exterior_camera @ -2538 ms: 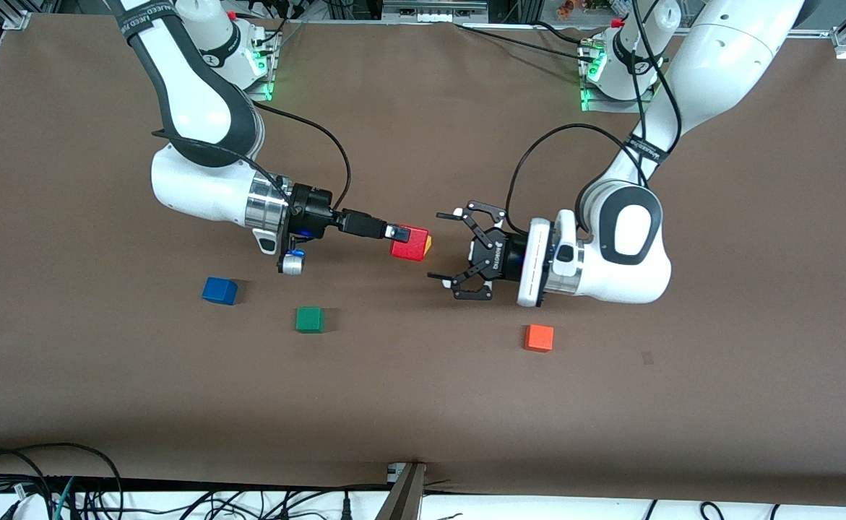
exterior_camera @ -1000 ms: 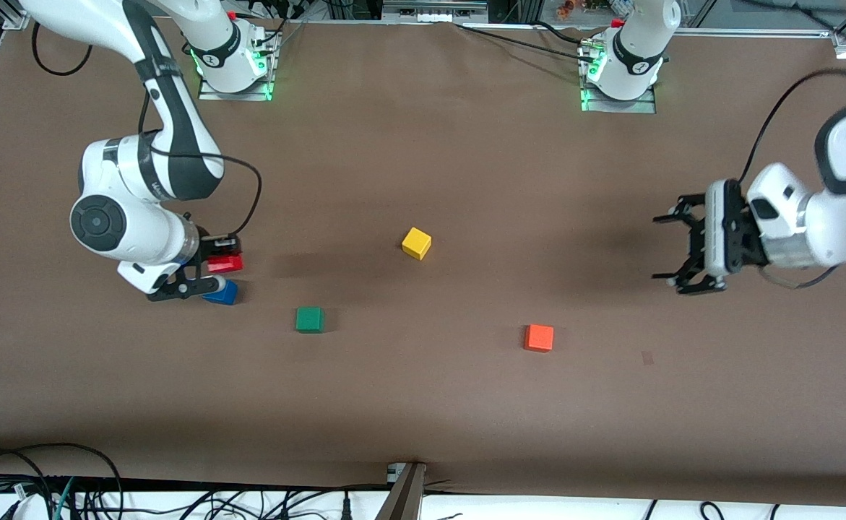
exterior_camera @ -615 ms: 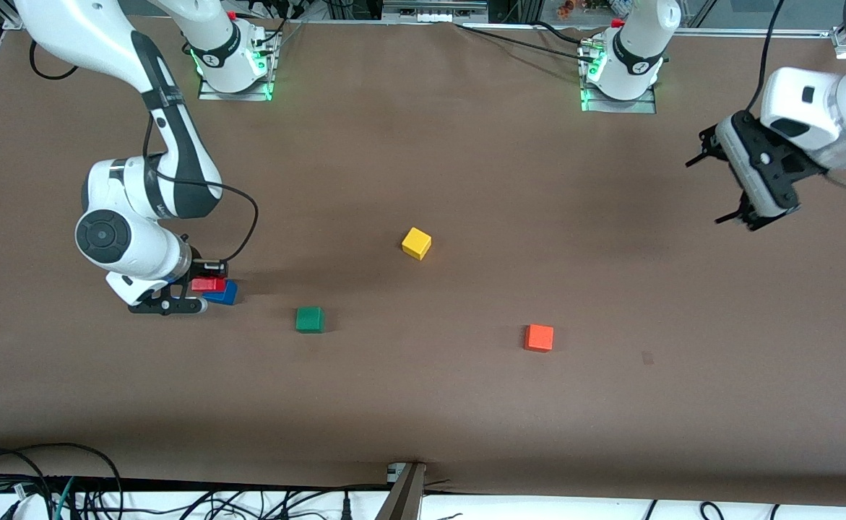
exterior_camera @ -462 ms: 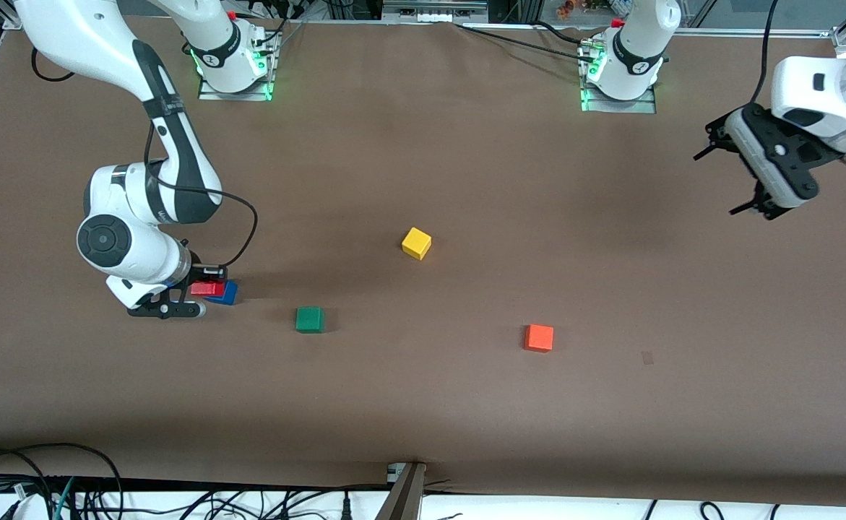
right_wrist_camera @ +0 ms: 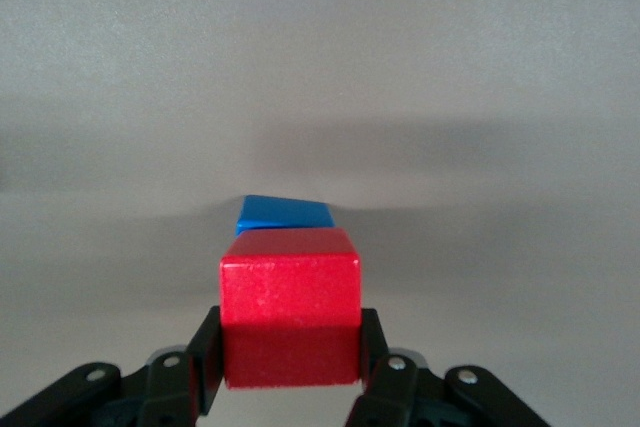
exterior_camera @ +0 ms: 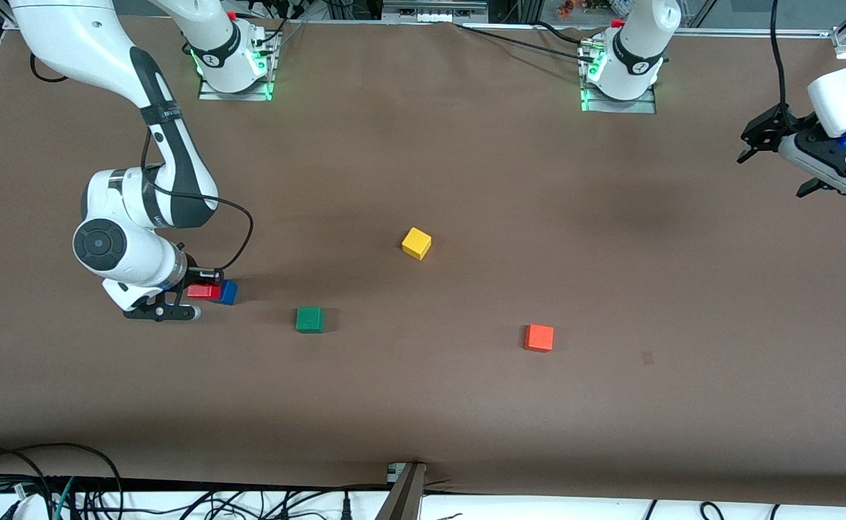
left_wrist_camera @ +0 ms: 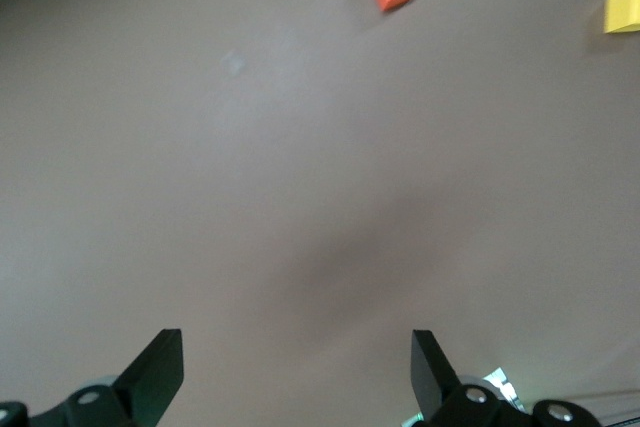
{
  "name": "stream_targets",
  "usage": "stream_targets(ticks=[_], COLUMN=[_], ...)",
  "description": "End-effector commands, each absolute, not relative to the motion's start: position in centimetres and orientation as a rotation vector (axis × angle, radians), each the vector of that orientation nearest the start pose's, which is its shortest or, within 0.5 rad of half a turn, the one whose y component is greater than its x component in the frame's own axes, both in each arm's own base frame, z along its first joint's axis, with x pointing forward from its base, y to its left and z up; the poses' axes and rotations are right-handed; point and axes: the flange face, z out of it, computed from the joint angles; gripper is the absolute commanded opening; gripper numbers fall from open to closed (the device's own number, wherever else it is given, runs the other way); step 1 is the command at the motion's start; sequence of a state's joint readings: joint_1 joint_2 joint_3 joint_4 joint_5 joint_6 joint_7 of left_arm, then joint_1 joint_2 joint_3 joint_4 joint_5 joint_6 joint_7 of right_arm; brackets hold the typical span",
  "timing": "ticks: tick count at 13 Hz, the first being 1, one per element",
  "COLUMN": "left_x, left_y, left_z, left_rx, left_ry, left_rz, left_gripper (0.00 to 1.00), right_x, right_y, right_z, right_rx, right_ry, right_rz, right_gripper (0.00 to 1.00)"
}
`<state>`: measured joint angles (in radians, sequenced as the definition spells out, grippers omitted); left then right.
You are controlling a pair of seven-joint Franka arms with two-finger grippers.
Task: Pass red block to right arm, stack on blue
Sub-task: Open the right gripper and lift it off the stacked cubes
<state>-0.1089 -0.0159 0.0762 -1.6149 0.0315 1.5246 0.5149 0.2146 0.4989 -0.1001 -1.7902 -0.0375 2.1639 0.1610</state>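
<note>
The work surface is a table (exterior_camera: 423, 404) covered with a matte brown sheet, lightly creased near the arm bases. Both bases carry green indicator lights. Loose black cables (exterior_camera: 68, 491) lie along the table edge nearest the front camera, and aluminium frame rails border the edge by the bases.

The right gripper (exterior_camera: 202, 291) is at the right arm's end of the table. Its fingers (right_wrist_camera: 205, 367) are clamped on two opposite sides of the red block (exterior_camera: 204, 291). The right wrist view shows the red block above the blue cube (right_wrist_camera: 284, 215); whether the two cubes touch cannot be determined, and the red block is not squarely on top of it.

The left gripper (exterior_camera: 780, 155) is raised over the left arm's end of the table. Its fingers (left_wrist_camera: 160, 377) are spread wide with nothing between them.

A yellow cube (exterior_camera: 416, 243) rests near the table centre. A green cube (exterior_camera: 309, 319) and an orange cube (exterior_camera: 539, 337) lie nearer the front camera, well apart.
</note>
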Motion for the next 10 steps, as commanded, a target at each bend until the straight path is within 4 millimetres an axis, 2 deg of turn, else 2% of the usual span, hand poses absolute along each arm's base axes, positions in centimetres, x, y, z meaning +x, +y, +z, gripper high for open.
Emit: stream_targets(ticks=[1,3,5,6,7,8,10], left_x=[53.31,53.36,53.61,53.79,53.88,53.82,53.73], left_y=[-1.19,-1.15,-1.09,-0.87,-0.88,-0.72,-0.45], left_z=[61.95,62.17,62.49,62.52,62.4,62.45,62.32], left_rx=[-2.955,-2.938,-2.938,-2.939,-2.943,-2.952,-3.017], left_ry=[0.783,0.822,0.807,0.794,0.778,0.747,0.493], left_rz=[0.129,0.116,0.079,0.063,0.059,0.053,0.041], left_gripper=[1.0,1.0,1.0,1.0,1.0,1.0,1.0], right_x=[63.41,63.24,63.05,62.98,63.0,62.94,62.91], right_y=[7.83,7.91,7.87,7.86,7.86,7.85,7.85], right_z=[26.25,26.04,25.52,25.26,25.39,25.45,26.03], right_rx=[-3.217,-3.213,-3.213,-3.214,-3.213,-3.213,-3.213], right_ry=[0.051,0.053,0.041,0.038,0.039,0.036,0.035], right_rz=[0.178,0.188,0.201,0.208,0.208,0.216,0.223], right_gripper=[0.14,0.16,0.22,0.35,0.74,1.0,1.0])
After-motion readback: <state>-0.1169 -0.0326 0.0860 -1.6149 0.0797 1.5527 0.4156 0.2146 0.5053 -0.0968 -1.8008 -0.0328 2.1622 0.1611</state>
